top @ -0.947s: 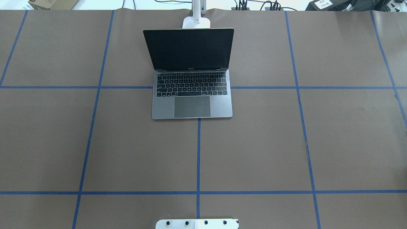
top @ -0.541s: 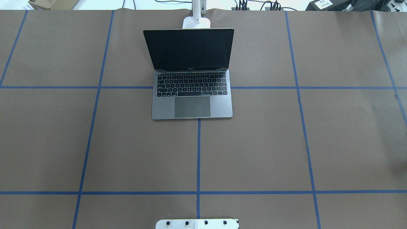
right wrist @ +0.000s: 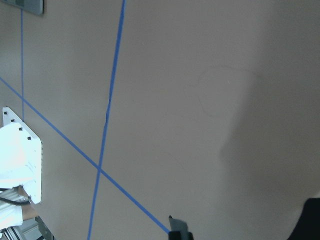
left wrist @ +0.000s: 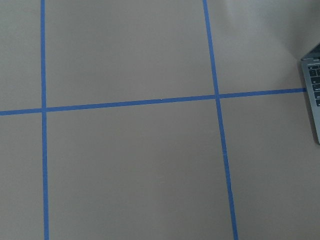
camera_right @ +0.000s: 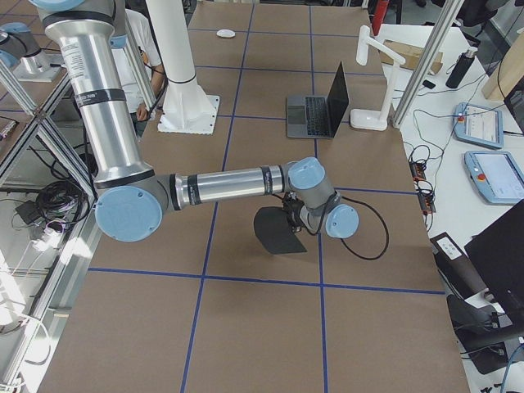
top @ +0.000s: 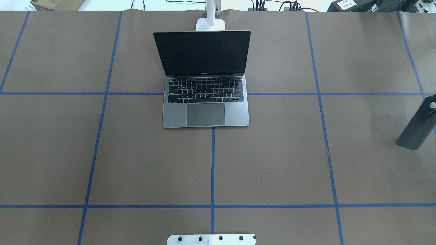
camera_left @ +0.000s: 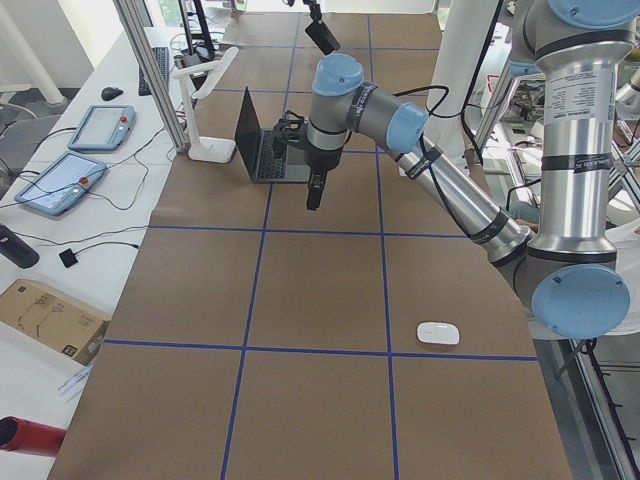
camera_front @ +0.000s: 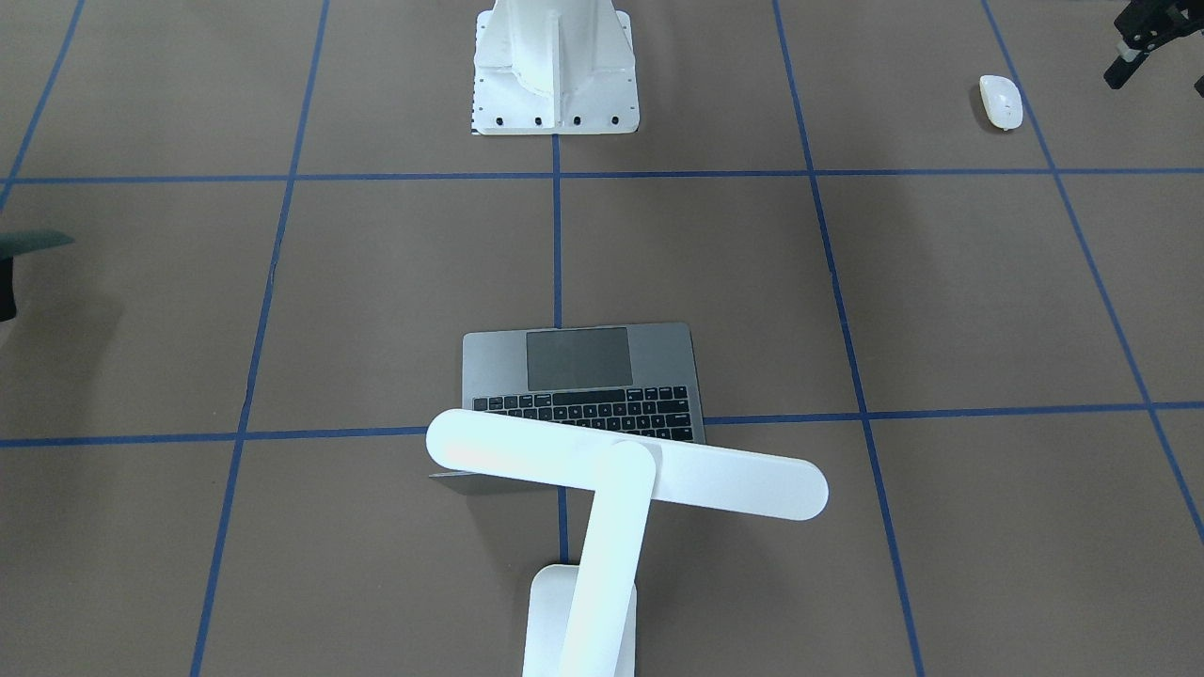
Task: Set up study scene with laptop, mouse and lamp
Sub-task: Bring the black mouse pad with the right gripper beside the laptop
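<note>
— Where are the things laid?
— The mouse (camera_front: 1000, 101) is laid near left; the laptop (top: 205, 102), opened, centre, its lettering unreadable; the lamp (camera_front: 625, 475) just behind.
— The grippers?
— The left gripper (camera_left: 314, 188) is fully open; how far the right gripper (camera_right: 293, 223) is opened cannot be told.

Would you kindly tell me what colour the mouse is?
White mouse, clearest in the exterior front-facing view.

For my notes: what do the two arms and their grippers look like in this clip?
Both are silver metal tubes with round grey joints capped in pale blue, and small printed lettering on the upright tubes. The left arm ends in a black gripper; a black cable loops out at the right arm's wrist.
</note>
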### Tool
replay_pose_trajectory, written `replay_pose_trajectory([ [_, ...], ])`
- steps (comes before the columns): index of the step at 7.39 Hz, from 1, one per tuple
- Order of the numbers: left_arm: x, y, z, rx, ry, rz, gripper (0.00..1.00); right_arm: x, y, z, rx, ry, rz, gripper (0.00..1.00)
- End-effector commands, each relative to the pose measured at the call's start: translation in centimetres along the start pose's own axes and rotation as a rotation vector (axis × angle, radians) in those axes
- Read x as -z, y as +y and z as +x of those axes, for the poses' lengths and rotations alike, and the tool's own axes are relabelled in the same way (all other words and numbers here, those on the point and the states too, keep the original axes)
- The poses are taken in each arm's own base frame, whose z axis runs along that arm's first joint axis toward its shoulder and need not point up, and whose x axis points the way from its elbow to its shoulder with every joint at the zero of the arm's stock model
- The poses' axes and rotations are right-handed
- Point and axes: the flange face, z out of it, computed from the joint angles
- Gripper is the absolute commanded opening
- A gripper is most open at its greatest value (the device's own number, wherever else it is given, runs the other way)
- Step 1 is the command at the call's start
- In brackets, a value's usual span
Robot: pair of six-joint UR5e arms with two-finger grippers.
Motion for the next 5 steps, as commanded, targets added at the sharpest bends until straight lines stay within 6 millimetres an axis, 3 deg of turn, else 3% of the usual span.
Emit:
replay_pose_trajectory([
  [1, -0.4, 0.0, -0.4, 0.007, -0.003, -0.01, 1.0, -7.2, -7.0, -3.4, 0.026, -0.09, 0.008, 0.0],
  [3, -0.5, -0.1, -0.5, 0.008, -0.003, -0.011, 1.0, -10.1, -12.6, -6.1, 0.048, -0.121, -0.005, 0.0],
  [5, -0.6, -0.2, -0.6, 0.01, -0.005, -0.012, 1.0, -12.8, -16.2, -9.7, 0.064, -0.153, -0.011, 0.0],
])
